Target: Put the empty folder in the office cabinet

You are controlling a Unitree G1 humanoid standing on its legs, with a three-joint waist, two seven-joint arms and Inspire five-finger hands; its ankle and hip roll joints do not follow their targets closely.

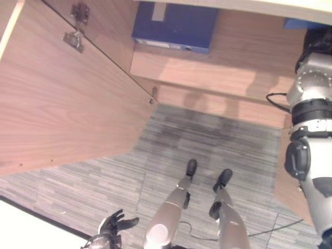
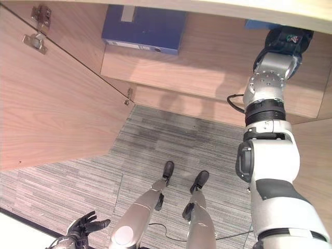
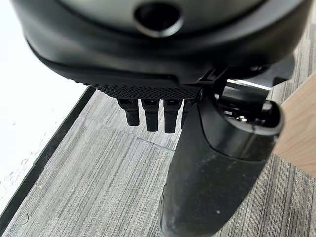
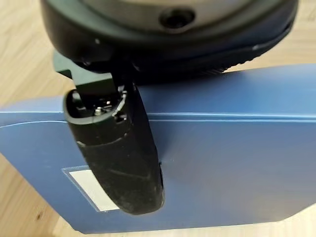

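Right wrist view shows you the blue folder (image 4: 222, 163) against the wooden cabinet shelf (image 4: 19, 44), the right robot hand (image 4: 118, 148) laying its thumb across its face; whether that hand's fingers clamp it, you cannot tell. Another blue folder (image 1: 174, 26) lies further left on the shelf. Your left robot hand (image 1: 111, 225) hangs relaxed, fingers apart, over the grey carpet (image 1: 223, 140) beside the open cabinet door (image 1: 57, 98).

Head stereo pair looks steeply down, sharing cabinet shelf (image 1: 207, 72) and carpet (image 1: 207, 145); wrist cameras sit close behind hands.
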